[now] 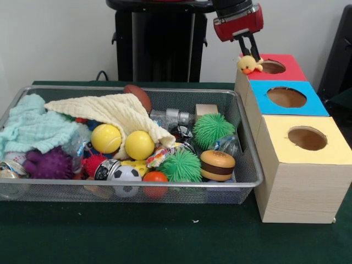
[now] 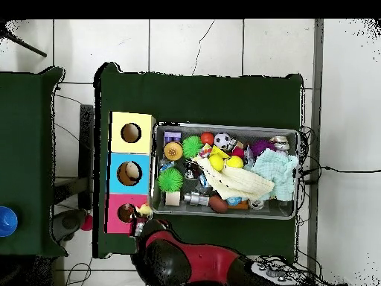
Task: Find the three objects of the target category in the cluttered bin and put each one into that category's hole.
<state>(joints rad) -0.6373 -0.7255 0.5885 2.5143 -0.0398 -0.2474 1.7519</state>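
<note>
On my front view the wire-mesh bin [image 1: 22,94] fills the left, holding a mint cloth [image 1: 30,127], a purple spiky ball [image 1: 49,163], a cream cloth [image 1: 113,110], two yellow balls [image 1: 139,145], a soccer ball [image 1: 126,177], green spiky balls [image 1: 212,128] and a toy burger [image 1: 217,165]. I spot no tan or striped plush among the clutter. Right of the bin stands the row of wooden boxes: yellow-faced [image 1: 308,138] nearest, blue-faced [image 1: 286,97] in the middle, red-faced hole [image 1: 273,67] farthest. The gripper [image 1: 248,50] hangs over the red box's left edge, its fingers closed on a small yellow plush duck [image 1: 249,65] at the hole's rim.
</note>
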